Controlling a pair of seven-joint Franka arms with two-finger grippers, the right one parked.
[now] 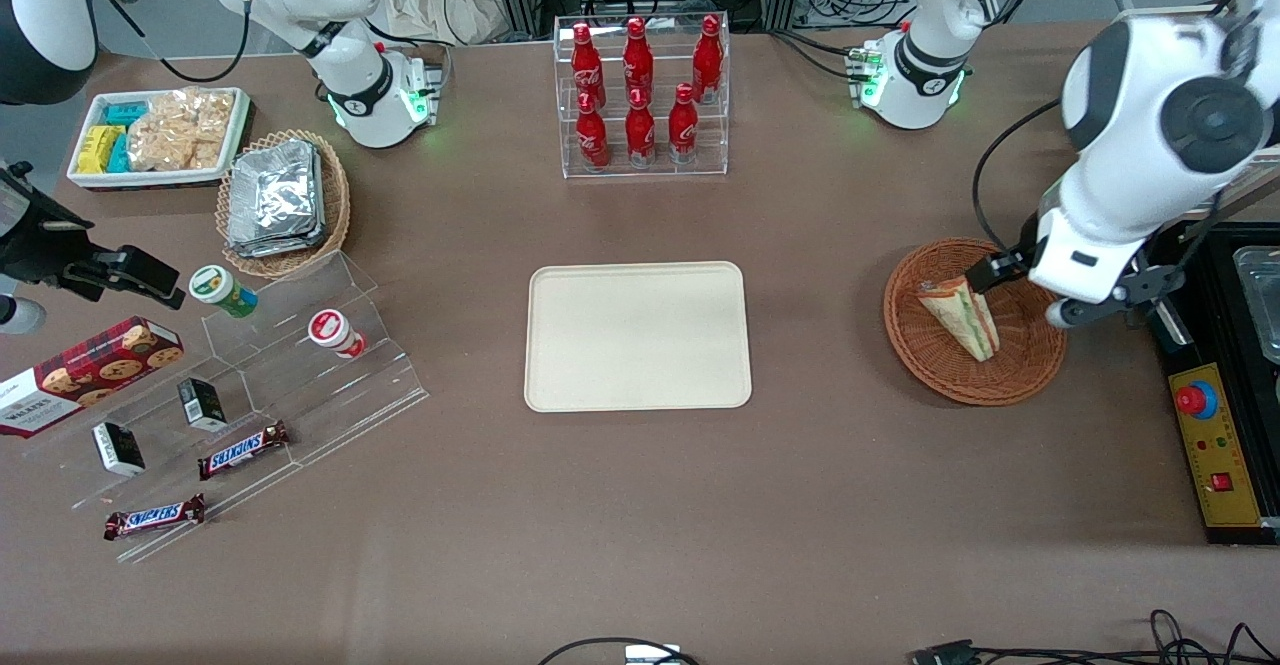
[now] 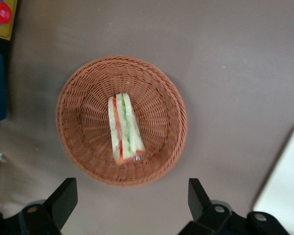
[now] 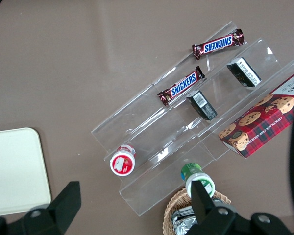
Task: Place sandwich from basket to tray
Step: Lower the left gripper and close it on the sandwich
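Note:
The sandwich (image 1: 962, 317) (image 2: 125, 129), a pale wedge with green and orange-red layers, lies in the round reddish-brown basket (image 1: 930, 365) (image 2: 88, 88) toward the working arm's end of the table. My gripper (image 1: 1015, 290) (image 2: 131, 196) hovers above the basket's rim, clear of the sandwich. It is open wide, with nothing between its fingers (image 2: 63, 198). The cream tray (image 1: 637, 335) (image 2: 284, 186) lies flat mid-table, beside the basket, with nothing on it.
A clear rack of red bottles (image 1: 640, 95) stands farther from the camera than the tray. A control box with a red button (image 1: 1215, 445) sits beside the basket. Toward the parked arm's end are a tan basket of foil packets (image 1: 285, 200), a white snack bin (image 1: 155, 135) and acrylic steps (image 1: 260, 385).

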